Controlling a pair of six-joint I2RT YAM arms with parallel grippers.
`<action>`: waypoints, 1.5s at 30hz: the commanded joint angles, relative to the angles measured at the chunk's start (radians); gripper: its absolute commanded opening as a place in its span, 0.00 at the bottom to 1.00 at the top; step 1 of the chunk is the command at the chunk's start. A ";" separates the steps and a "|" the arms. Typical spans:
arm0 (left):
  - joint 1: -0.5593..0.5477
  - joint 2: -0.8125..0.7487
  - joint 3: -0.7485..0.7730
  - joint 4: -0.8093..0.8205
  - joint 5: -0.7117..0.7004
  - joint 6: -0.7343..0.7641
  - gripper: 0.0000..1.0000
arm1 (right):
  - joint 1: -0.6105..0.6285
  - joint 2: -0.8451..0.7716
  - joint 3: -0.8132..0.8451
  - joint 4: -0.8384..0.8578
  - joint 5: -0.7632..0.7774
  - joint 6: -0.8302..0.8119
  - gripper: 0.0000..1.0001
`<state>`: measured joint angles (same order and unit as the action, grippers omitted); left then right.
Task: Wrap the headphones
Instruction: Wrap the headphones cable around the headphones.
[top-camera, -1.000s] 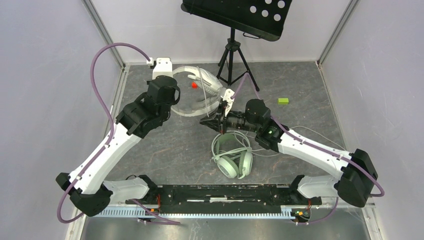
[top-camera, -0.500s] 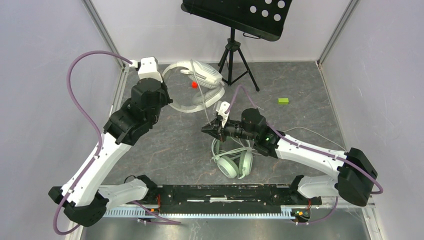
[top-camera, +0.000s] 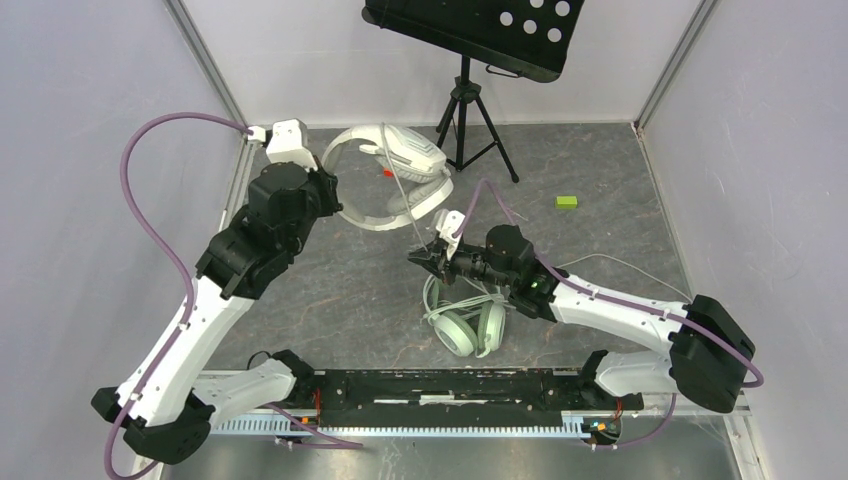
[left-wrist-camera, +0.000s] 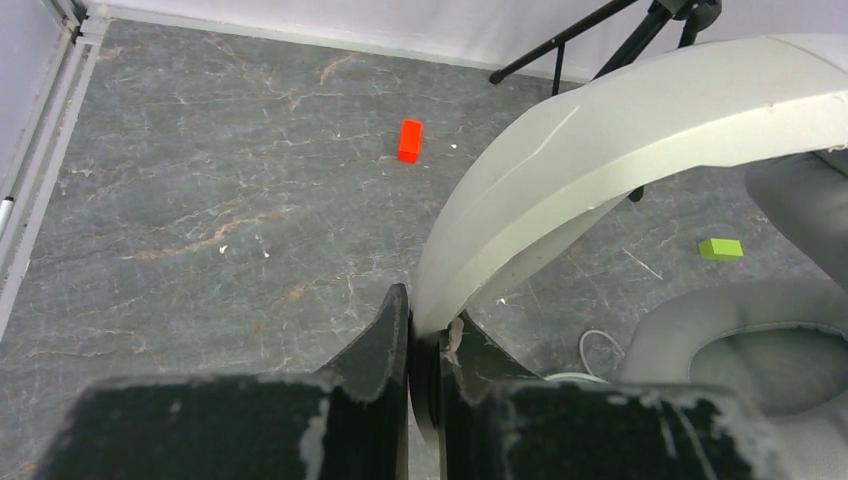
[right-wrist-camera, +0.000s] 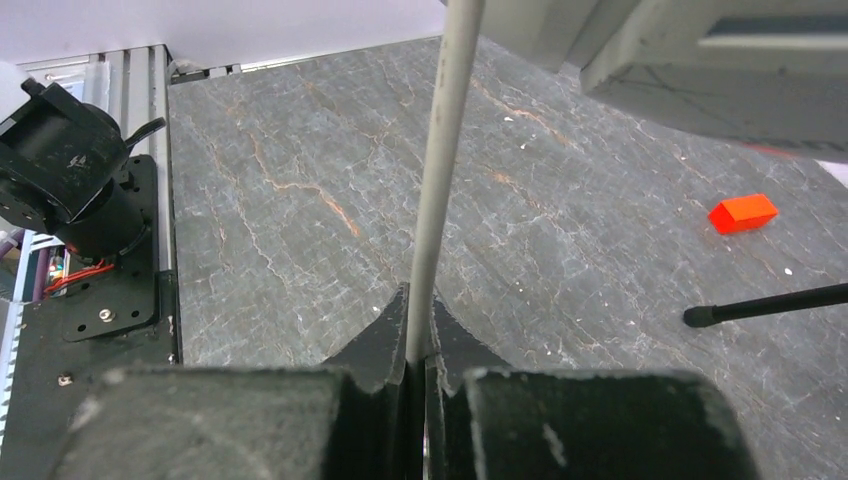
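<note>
The white-grey headset (top-camera: 395, 175) with chevron-marked earcups is held off the table at the back centre. My left gripper (top-camera: 325, 190) is shut on its headband (left-wrist-camera: 600, 150), which arcs up and right in the left wrist view. Its pale cable (top-camera: 403, 205) runs taut down to my right gripper (top-camera: 422, 256), which is shut on the cable (right-wrist-camera: 435, 200). The pale mint-green headset (top-camera: 465, 315) with round cushions lies flat on the table just under and in front of the right gripper, its own cable (top-camera: 620, 265) trailing right.
A black tripod stand (top-camera: 470, 115) with a perforated black tray stands at the back centre. A small red block (top-camera: 386, 170) lies by the white headset, a small green block (top-camera: 567, 202) at the right. Grey walls close in left, right and back.
My left gripper has kept the white-grey headset in about the same spot. My right gripper has drawn the cable down and toward the near edge, stretching it longer.
</note>
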<state>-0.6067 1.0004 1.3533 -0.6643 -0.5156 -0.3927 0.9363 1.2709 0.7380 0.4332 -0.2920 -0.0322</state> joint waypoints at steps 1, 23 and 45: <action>0.010 -0.054 0.023 0.199 0.002 -0.134 0.02 | 0.007 -0.015 -0.023 0.033 -0.003 -0.017 0.12; 0.019 -0.086 0.003 0.278 0.125 -0.237 0.02 | 0.007 -0.024 -0.110 0.185 -0.078 -0.030 0.00; 0.025 -0.029 -0.029 0.422 0.010 -0.178 0.02 | 0.016 -0.037 -0.119 0.147 -0.137 -0.059 0.00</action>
<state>-0.5903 0.9775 1.3052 -0.4606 -0.4263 -0.5289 0.9405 1.2430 0.6128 0.5903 -0.3782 -0.0704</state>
